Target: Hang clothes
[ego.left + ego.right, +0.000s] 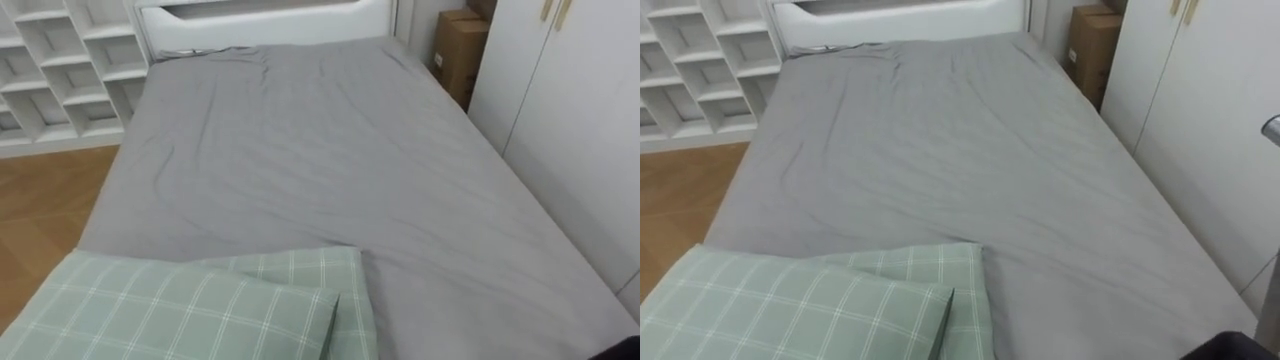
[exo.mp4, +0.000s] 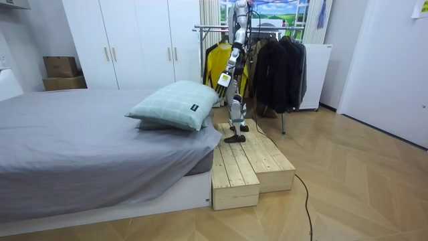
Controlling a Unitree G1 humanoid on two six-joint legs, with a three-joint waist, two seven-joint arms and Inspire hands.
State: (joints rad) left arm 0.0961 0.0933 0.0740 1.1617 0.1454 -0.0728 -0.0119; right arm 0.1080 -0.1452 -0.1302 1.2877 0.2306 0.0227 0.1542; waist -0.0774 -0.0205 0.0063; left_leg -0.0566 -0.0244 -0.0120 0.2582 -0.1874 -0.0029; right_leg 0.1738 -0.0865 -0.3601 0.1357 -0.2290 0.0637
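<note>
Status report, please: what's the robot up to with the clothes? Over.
Left hand hanging low at its side. Clothes on the rack behind it. Robot faces the bed; pillows nearest.

We can read no word, number or sign anywhere. A small dark tag (image 2: 192, 105) sits on the side of the green checked pillow (image 2: 175, 104) at the foot end of the bed (image 2: 80, 147), its print too small to make out. A pale sticker (image 1: 438, 60) on the cardboard box (image 1: 458, 50) beside the bed's headboard end is equally illegible to us.
</note>
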